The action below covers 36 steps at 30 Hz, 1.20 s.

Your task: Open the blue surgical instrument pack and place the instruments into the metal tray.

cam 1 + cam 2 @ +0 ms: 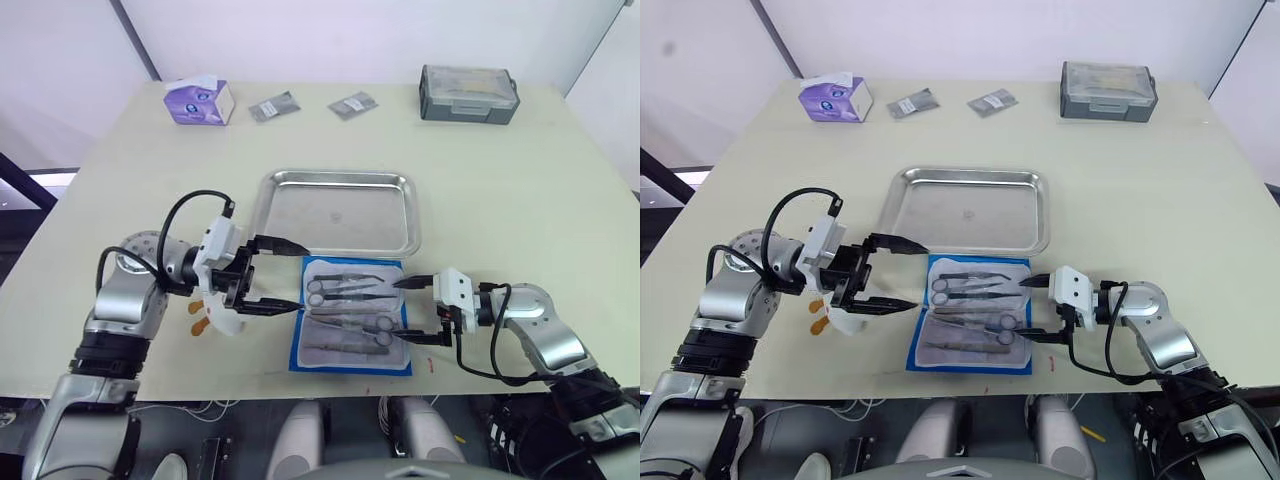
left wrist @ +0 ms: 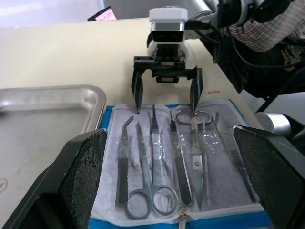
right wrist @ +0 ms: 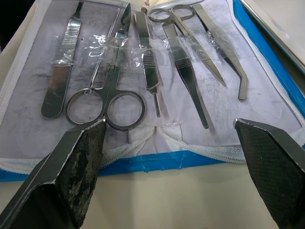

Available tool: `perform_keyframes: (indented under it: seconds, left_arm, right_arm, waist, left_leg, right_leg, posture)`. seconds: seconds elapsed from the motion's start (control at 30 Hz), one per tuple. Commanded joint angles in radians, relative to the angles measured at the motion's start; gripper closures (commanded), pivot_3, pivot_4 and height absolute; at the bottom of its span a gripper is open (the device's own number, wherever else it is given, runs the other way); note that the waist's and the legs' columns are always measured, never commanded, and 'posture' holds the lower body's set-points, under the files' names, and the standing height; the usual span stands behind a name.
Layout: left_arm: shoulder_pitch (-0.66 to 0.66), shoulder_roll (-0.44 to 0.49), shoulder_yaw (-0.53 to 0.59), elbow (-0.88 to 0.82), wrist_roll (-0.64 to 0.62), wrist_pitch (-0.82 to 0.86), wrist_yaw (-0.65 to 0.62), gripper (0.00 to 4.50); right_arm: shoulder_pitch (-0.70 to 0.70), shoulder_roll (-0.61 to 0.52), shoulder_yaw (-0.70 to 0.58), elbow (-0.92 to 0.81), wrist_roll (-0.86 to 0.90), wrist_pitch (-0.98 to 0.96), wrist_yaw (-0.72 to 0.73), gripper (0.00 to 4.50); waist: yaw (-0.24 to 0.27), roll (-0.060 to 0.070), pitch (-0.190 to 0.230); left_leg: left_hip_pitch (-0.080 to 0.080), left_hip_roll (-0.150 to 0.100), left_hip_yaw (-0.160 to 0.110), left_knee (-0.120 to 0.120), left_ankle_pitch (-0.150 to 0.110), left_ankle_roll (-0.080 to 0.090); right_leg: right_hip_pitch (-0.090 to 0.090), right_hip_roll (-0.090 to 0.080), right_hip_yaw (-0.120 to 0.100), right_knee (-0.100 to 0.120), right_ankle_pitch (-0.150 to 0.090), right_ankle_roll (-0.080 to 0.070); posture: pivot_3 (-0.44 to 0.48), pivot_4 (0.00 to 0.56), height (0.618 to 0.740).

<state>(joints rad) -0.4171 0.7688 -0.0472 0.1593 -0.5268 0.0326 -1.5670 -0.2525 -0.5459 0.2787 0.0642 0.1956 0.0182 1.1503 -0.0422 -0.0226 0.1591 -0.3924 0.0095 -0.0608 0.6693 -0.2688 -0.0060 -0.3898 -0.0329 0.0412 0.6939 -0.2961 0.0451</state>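
Note:
The blue surgical instrument pack (image 1: 350, 358) lies unfolded near the table's front edge, pale lining up. Several silver instruments (image 1: 348, 305) lie side by side on the lining: scissors (image 3: 110, 90), forceps and tweezers (image 2: 125, 157), some under clear tape. The metal tray (image 1: 270, 205) sits just behind the pack, with nothing in it. My left gripper (image 1: 298, 275) is open at the pack's left edge, fingers pointing across it. My right gripper (image 1: 400, 310) is open at the pack's right edge, facing the left one. Neither holds anything.
Along the far edge stand a purple tissue box (image 1: 199, 102), two small grey foil packets (image 1: 272, 107) (image 1: 349, 104) and a grey lidded box (image 1: 468, 94). Bare table spreads to the right of the tray.

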Motion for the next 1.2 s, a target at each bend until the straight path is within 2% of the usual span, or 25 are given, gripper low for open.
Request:
perform_keyframes:
  seconds: [0.03, 0.23, 0.47, 0.7, 1.2]
  left_arm:
    - [-0.02, -0.004, 0.017, 0.011, 0.012, -0.028, -0.027, 0.03]
    - [-0.023, -0.012, 0.019, 0.03, 0.026, -0.035, -0.021, 0.03]
    - [-0.034, -0.034, 0.006, 0.057, 0.064, -0.055, 0.001, 0.03]
    - [-0.082, -0.113, -0.03, 0.168, 0.154, -0.092, 0.046, 0.03]
    - [-0.124, -0.18, -0.055, 0.295, 0.22, -0.174, 0.028, 0.03]
  right_arm:
    - [0.04, -0.01, 0.07, 0.088, -0.086, 0.082, -0.022, 0.0]
    - [0.028, -0.013, 0.084, 0.103, -0.098, 0.12, -0.026, 0.0]
    - [0.015, -0.008, 0.096, 0.12, -0.1, 0.143, -0.027, 0.0]
    - [0.004, 0.016, 0.09, 0.143, -0.095, 0.111, -0.046, 0.0]
    - [0.047, 0.035, 0.071, 0.196, -0.087, 0.009, -0.045, 0.0]
  waist:
    - [0.0, -0.001, -0.001]
    - [-0.001, -0.001, -0.002]
    - [-0.002, -0.004, -0.004]
    - [-0.003, -0.006, -0.007]
    - [-0.004, -0.007, -0.008]
  left_leg:
    - [0.001, 0.0, 0.0, 0.0, 0.0, 0.0]
    - [0.013, 0.0, 0.0, -0.004, 0.0, 0.0]
    - [0.013, 0.001, 0.0, -0.004, 0.0, 0.0]
    - [0.014, 0.001, 0.0, -0.004, 0.0, 0.0]
    - [0.014, 0.002, -0.001, -0.004, 0.0, 0.0]
  right_leg:
    - [0.001, 0.0, 0.0, 0.0, 0.0, 0.0]
    - [0.013, 0.0, 0.0, -0.005, -0.001, -0.001]
    - [0.013, 0.001, 0.0, -0.005, -0.001, -0.001]
    - [0.013, 0.002, 0.0, -0.004, -0.001, -0.001]
    - [0.013, 0.002, 0.0, -0.004, -0.001, -0.001]
  posture:
    - [0.0, 0.15, 0.734]
    - [0.0, 0.15, 0.734]
    - [0.0, 0.15, 0.734]
    - [0.0, 0.15, 0.734]
    - [0.0, 0.15, 0.734]
